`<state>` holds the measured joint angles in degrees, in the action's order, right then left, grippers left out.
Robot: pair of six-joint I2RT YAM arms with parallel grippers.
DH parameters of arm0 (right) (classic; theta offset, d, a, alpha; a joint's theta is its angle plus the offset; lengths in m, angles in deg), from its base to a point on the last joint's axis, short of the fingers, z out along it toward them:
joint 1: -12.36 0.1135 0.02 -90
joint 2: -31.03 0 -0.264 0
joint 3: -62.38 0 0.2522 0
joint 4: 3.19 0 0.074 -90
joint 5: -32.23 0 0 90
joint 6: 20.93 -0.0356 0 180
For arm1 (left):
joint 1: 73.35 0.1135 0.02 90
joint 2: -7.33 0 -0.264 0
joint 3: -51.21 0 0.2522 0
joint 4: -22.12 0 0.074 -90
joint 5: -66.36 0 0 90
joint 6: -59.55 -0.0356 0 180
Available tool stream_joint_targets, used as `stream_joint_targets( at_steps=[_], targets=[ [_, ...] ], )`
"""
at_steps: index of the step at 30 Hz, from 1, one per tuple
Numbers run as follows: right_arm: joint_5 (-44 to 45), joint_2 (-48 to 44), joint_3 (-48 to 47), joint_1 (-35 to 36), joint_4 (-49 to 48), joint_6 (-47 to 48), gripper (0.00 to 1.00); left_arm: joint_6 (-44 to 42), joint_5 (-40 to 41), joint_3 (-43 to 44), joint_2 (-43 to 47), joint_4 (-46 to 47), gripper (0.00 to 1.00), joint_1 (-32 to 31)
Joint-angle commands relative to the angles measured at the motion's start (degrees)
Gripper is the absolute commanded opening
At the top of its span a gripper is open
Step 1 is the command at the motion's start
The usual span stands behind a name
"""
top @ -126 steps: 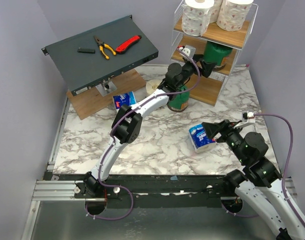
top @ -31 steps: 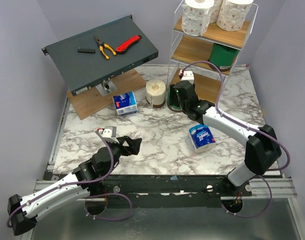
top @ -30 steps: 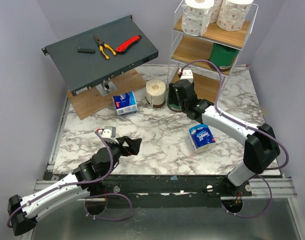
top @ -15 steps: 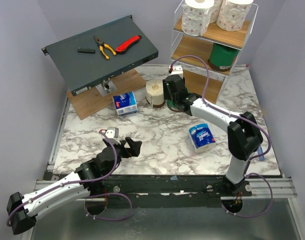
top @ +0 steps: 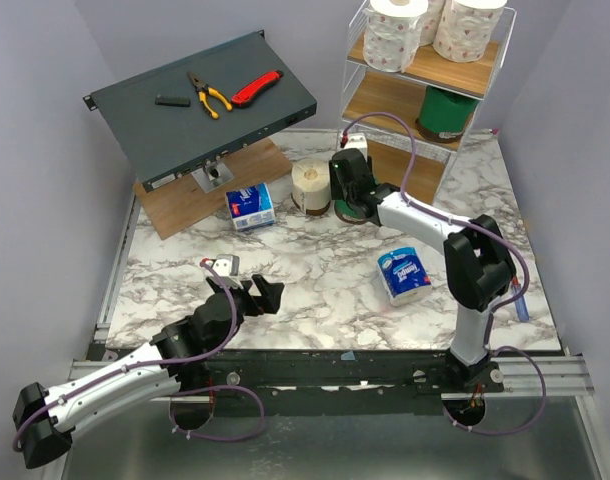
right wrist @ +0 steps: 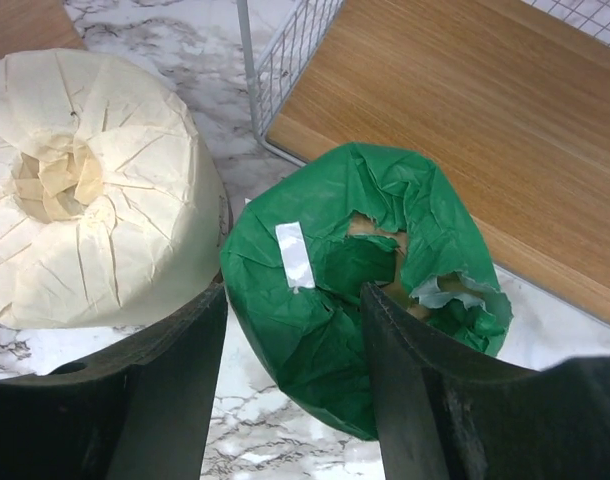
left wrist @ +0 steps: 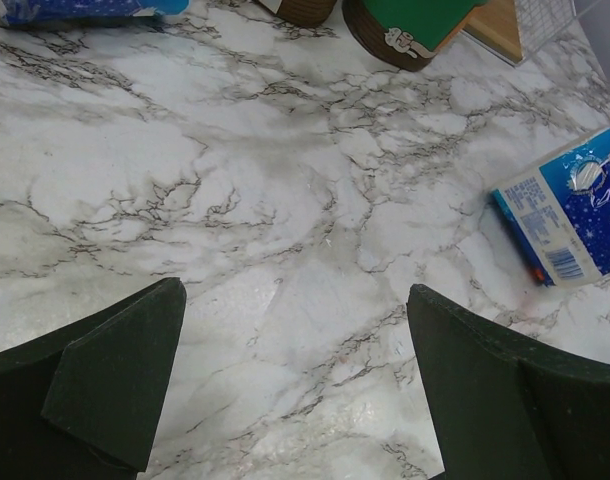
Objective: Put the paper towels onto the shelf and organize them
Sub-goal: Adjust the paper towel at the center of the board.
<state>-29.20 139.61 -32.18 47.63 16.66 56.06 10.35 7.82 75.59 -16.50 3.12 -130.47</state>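
We are hovering the left end effector (left wrist: 295, 290) over the marble counter (top: 325, 270), well to the front-left of the shelf (top: 385, 100), with its fingers spread wide and gripping nothing. One blue-and-white pack (top: 250, 204) is lying on the counter left of the shelf. A cream roll (right wrist: 95, 180) is standing nearer the shelf's foot. Just beside the shelf's bottom board, we are bracketing a green-wrapped roll (right wrist: 315, 330) with the right end effector (right wrist: 295, 290), one finger at its outer side and the other at its open centre. We cannot tell whether they are pinching it. A second blue-and-white pack (top: 403, 273) is lying in front of the shelf. Another green roll (top: 447, 108) is sitting on the middle tier, and white printed rolls (top: 395, 35) are standing on the top tier.
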Motion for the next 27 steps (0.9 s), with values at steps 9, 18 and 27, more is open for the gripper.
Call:
stream_joint_targets(
  at_steps=[9, 18, 27],
  targets=[
    [-1.5, 4.3, -3.8, -0.3, 2.3, 0.2, 0.55, -2.1, 0.4, 1.9, -2.6, 2.6, 0.97, -0.1],
    [-2.9, 5.8, -4.7, -0.6, 5.0, -1.0, 0.54, -2.1, 0.2, 1.7, -2.6, 2.6, 0.97, -0.1],
    [-4.9, 5.5, -6.6, -0.5, 9.1, -0.3, 0.47, -1.9, -0.1, 1.7, -2.7, 2.6, 0.97, -0.1]
  ],
)
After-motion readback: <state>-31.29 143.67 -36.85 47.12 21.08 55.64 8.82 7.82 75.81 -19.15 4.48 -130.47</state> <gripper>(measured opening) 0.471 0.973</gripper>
